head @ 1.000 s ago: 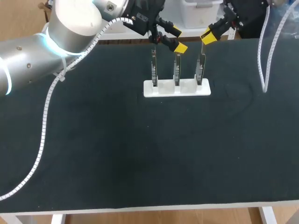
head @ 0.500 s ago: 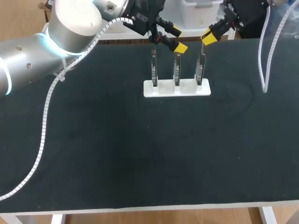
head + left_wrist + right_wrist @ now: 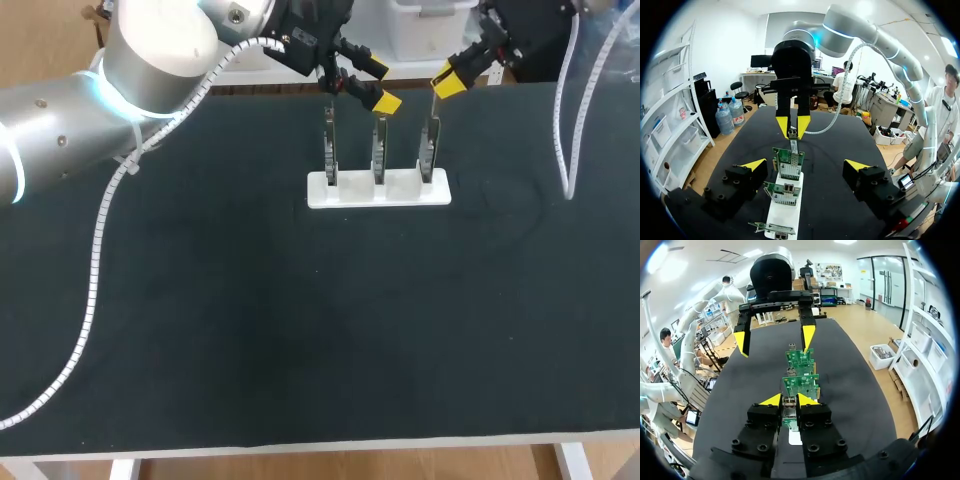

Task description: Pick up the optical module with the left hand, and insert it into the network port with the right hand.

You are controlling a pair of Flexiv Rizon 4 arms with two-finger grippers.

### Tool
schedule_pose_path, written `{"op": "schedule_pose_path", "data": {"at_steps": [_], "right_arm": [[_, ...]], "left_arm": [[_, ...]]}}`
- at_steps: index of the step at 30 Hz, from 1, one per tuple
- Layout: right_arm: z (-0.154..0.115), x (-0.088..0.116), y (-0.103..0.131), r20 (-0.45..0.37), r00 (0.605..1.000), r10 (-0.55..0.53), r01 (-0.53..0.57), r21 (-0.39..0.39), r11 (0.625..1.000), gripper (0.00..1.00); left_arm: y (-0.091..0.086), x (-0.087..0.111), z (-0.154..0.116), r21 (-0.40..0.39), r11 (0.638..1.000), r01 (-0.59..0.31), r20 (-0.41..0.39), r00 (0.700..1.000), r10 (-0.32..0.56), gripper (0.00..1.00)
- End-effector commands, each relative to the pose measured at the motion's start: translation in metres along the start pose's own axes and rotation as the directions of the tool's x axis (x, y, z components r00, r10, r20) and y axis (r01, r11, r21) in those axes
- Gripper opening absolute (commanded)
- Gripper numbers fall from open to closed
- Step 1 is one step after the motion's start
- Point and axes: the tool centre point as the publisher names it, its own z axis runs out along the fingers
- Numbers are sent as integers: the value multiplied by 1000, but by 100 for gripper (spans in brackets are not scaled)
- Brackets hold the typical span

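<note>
The right gripper (image 3: 790, 401) is clamping the optical module (image 3: 789, 413) directly over the network card (image 3: 428, 150) beneath it, while the left gripper (image 3: 805, 164) is hanging wide open beyond, so the insertion is probably calling for a straight, gentle, untilted push.

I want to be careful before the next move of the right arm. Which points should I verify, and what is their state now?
1. Right end effector grips the optical module: ok, shut on it from both sides.
2. Module lined up over the right card: ok.
3. Module fully seated in that card: cannot tell, the end effector hides it.
4. Left end effector open and empty: ok.
5. Left end effector clear of the middle card: cannot tell, one tip is close above it.
6. White holder flat, three cards upright: ok.
</note>
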Motion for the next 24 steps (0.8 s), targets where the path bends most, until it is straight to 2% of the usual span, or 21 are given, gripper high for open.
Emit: {"op": "schedule_pose_path", "data": {"at_steps": [1, 24], "right_arm": [[3, 2, 6, -1, 1000, -6, 6, 15, 1000, 0], [4, 3, 7, -34, 999, -19, 20, 14, 1000, 0]], "left_arm": [[-3, 0, 0, -6, 1000, 1, 0, 1000, -1, 100], [-3, 0, 0, -6, 1000, 1, 0, 1000, -1, 100]]}}
